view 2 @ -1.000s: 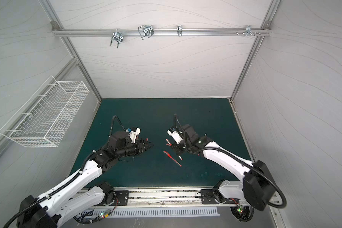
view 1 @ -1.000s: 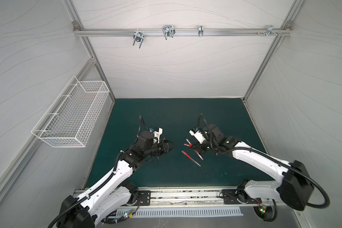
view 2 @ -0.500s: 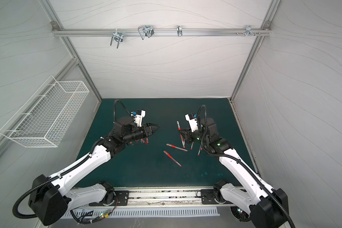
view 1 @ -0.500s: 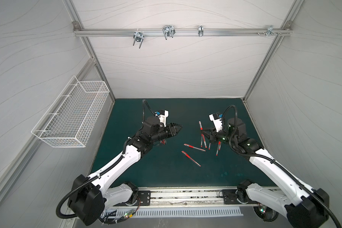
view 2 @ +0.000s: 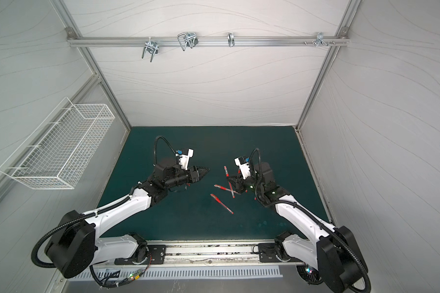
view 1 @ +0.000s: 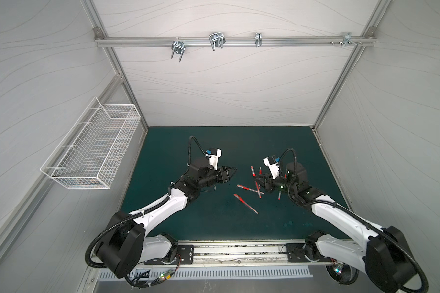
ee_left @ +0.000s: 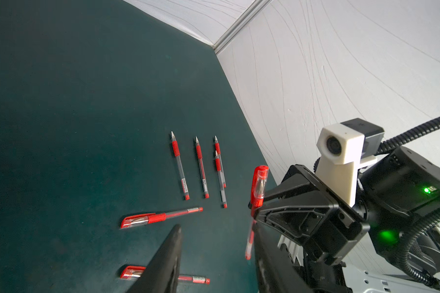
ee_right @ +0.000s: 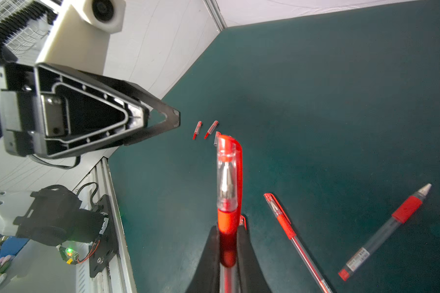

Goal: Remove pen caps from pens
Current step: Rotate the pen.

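My right gripper (ee_right: pixel 228 243) is shut on the barrel of a capped pen (ee_right: pixel 229 182). It holds the pen above the mat with the red cap (ee_left: pixel 259 182) pointing toward the back. My left gripper (ee_left: pixel 216 243) is open with nothing between its fingers, a short way from the cap. In both top views the two grippers (view 1: pixel 233 170) (view 1: pixel 258 180) face each other over the mat's middle. Two capped pens (ee_left: pixel 160 217) (ee_left: pixel 188 278) lie below them. Several uncapped pens (ee_left: pixel 179 165) lie in a row by the right arm. A few loose pen caps (ee_right: pixel 197 130) (ee_right: pixel 210 129) rest on the mat beyond the left gripper.
A white wire basket (view 1: pixel 94 152) hangs on the left wall. White walls close the green mat (view 1: pixel 264 142) at the back and sides. A metal rail (view 1: pixel 239 251) with the arm bases runs along the front edge.
Both arms rose from the pens on the mat, the right gripper carrying a capped pen. Since half a second ago the two grippers have drawn closer together.
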Available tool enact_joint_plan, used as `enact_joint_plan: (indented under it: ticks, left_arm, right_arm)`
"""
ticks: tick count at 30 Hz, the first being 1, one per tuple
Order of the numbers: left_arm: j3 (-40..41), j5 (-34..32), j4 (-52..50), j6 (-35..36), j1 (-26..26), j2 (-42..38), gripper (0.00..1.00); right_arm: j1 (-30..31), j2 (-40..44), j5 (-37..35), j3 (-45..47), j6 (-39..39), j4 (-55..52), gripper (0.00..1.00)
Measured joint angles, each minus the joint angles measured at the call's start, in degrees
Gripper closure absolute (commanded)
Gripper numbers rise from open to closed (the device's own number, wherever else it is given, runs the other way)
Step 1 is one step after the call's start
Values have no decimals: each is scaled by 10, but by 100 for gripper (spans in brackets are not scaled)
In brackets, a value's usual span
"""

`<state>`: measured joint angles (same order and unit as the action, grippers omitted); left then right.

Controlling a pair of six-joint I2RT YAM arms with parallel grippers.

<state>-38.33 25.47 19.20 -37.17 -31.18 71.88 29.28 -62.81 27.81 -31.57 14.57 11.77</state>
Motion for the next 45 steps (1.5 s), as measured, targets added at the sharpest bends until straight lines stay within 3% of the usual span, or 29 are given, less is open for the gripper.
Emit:
enact_joint_plan:
  ticks: [12,35,45]
  left_arm:
    - [19,14,59,22,0,2,53]
    - [18,62,89,7,0,60,58]
    - [18,96,125,-6,0,82,70]
  right_arm:
    - [49,-51,16,3,-25,70,100]
    - [79,-72,14,2,-51,74,100]
    - [84,-72,13,1,-54,72,100]
